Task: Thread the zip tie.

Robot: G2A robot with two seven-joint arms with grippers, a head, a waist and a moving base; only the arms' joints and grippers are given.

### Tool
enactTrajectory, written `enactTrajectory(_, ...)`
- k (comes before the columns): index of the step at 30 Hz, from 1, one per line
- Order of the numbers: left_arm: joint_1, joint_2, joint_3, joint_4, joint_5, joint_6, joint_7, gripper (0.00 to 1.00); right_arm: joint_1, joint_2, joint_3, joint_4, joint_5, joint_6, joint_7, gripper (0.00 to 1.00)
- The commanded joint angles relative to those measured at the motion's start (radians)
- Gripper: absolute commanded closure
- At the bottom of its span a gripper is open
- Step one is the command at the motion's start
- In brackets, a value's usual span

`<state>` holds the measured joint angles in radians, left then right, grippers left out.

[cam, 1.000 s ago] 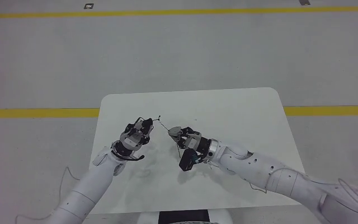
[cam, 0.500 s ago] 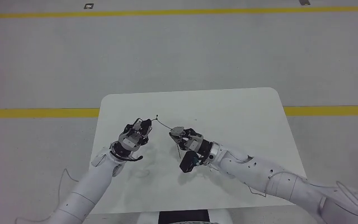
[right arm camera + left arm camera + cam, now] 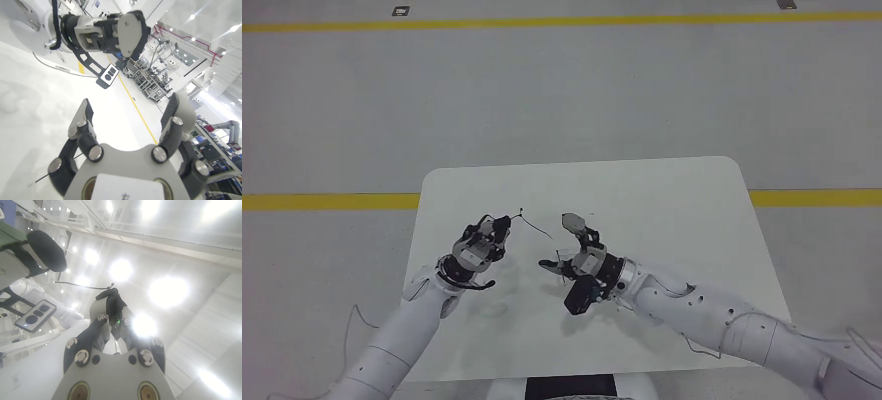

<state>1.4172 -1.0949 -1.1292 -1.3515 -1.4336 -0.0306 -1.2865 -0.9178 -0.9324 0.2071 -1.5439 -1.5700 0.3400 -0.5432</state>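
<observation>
1. Zip tie [image 3: 83, 286]: thin black strand, one end pinched in left gripper, the rest reaching out above counter toward right gripper
2. Left gripper [image 3: 112, 293]: jaws closed on zip tie, raised over left part of counter
3. Right gripper [image 3: 130, 106]: jaws spread wide and empty, near free end of strand, facing left gripper
4. Counter [image 3: 682, 190]: white top with rounded corners, both arms over its near half
</observation>
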Motion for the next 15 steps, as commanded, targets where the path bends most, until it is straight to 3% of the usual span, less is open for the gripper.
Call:
enactTrajectory(1, 0.000, -0.003, 0.006, 0.002, 0.009, -0.005, 0.005, 1.00, -0.026, -0.003, 0.027, -0.013, 0.002, 0.000, -0.006, 0.00)
enactTrajectory(4, -0.003, -0.006, 0.014, 0.008, 0.025, -0.009, 0.012, 1.00, -0.051, -0.010, 0.055, -0.027, 0.014, 0.000, -0.016, 0.00)
enactTrajectory(7, -0.005, -0.010, 0.018, 0.012, 0.028, -0.009, 0.013, 1.00, -0.068, -0.018, 0.079, -0.035, 0.010, -0.011, -0.013, 0.25)
enactTrajectory(9, -0.006, -0.012, 0.021, 0.014, 0.031, -0.009, 0.013, 1.00, -0.078, -0.025, 0.093, -0.038, 0.007, -0.018, -0.011, 0.47)
enactTrajectory(11, -0.008, -0.014, 0.024, 0.016, 0.036, -0.009, 0.014, 1.00, -0.089, -0.033, 0.107, -0.039, 0.009, -0.022, -0.007, 0.55)
enactTrajectory(15, -0.009, -0.018, 0.028, 0.018, 0.044, -0.007, 0.015, 1.00, -0.105, -0.050, 0.131, -0.035, 0.009, -0.023, 0.010, 0.62)
